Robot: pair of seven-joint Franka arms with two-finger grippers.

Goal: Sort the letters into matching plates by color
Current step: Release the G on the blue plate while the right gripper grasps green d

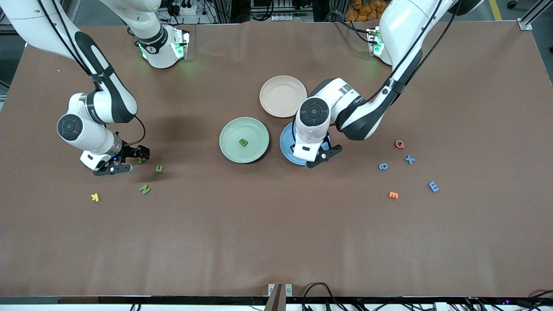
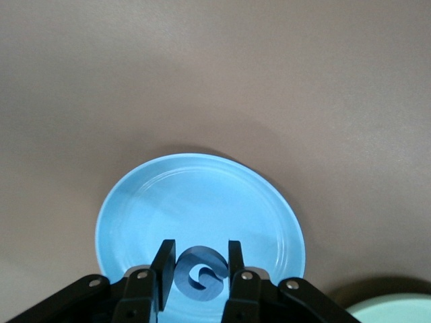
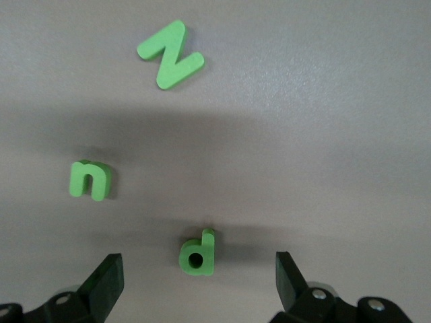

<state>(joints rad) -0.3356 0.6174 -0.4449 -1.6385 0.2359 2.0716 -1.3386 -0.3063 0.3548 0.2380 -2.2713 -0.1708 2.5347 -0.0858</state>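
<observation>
Tabletop (image 1: 276, 242): matte brown sheet, smooth and faintly creased.
Green plate (image 1: 233, 129): round, shallow, pale green plastic, near the table's middle; it holds one flat green foam letter B (image 1: 243, 142).
Blue plate (image 2: 222, 195): round, glossy light blue plastic with a raised rim, just beside the green plate toward the left arm's end; mostly hidden under the left arm in the front view.
Beige-pink plate (image 1: 283, 96): same round shallow shape, nothing in it, farther from the front camera than the other two and close to them.
Left gripper (image 2: 197, 272): over the blue plate, jaws pinching a dark blue foam letter G (image 2: 200, 272) held above the plate's surface.
Right gripper (image 3: 195, 286): low over the tabletop at the right arm's end, jaws spread wide on either side of a small green letter d (image 3: 198, 253) lying flat.
Other green letters: a rounded lowercase n (image 3: 89, 180) and an angular capital N (image 3: 170, 54), both flat on the tabletop near the d, the N nearest the front camera.
Blue letters on the tabletop: an X (image 1: 409, 160), an E (image 1: 433, 186) and a rounded p-like letter (image 1: 382, 166), scattered at the left arm's end.
Other letters: a red Q (image 1: 399, 144), an orange m (image 1: 393, 195) and a yellow K (image 1: 95, 197).
</observation>
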